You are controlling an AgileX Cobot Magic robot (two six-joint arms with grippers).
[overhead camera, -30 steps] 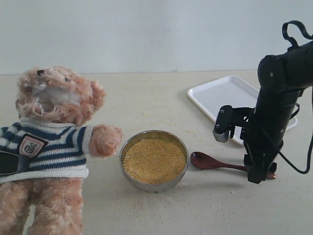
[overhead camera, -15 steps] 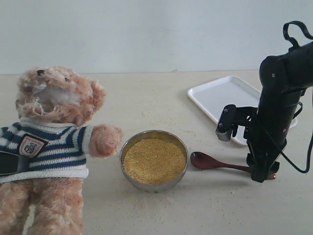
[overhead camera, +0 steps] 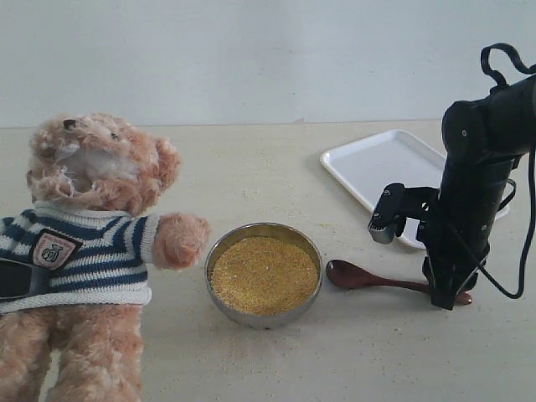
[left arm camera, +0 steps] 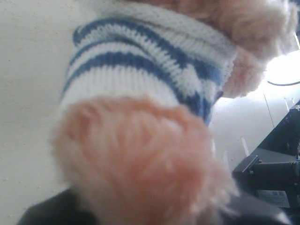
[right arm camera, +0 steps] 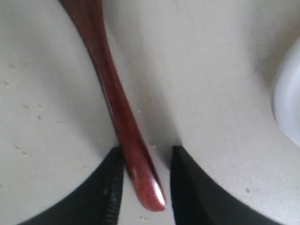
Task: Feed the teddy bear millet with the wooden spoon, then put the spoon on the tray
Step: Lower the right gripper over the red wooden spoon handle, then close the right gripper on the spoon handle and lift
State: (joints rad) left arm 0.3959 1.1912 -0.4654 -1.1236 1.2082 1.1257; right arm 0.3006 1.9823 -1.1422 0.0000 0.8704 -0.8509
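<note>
Flanking the wooden spoon (right arm camera: 117, 103) at its handle end, right fingers (right arm camera: 187, 192) stand apart.

Fluffy light-brown fur on the teddy bear (overhead camera: 100, 167), paler and whitish round the muzzle. Its sweater (overhead camera: 100, 251) runs in navy and white horizontal stripes, with a small white shield badge (overhead camera: 52, 249) edged in dark. Golden-yellow millet (overhead camera: 264, 274) fills the silver steel bowl (overhead camera: 264, 321), and yellow specks dot the pale beige bench (overhead camera: 251, 159). The wooden spoon (overhead camera: 360, 277) gleams glossy dark reddish-brown. Towards the bench's far right corner, the tray (overhead camera: 377, 163) is plain white. The right gripper (overhead camera: 446, 298) is all black.
</note>
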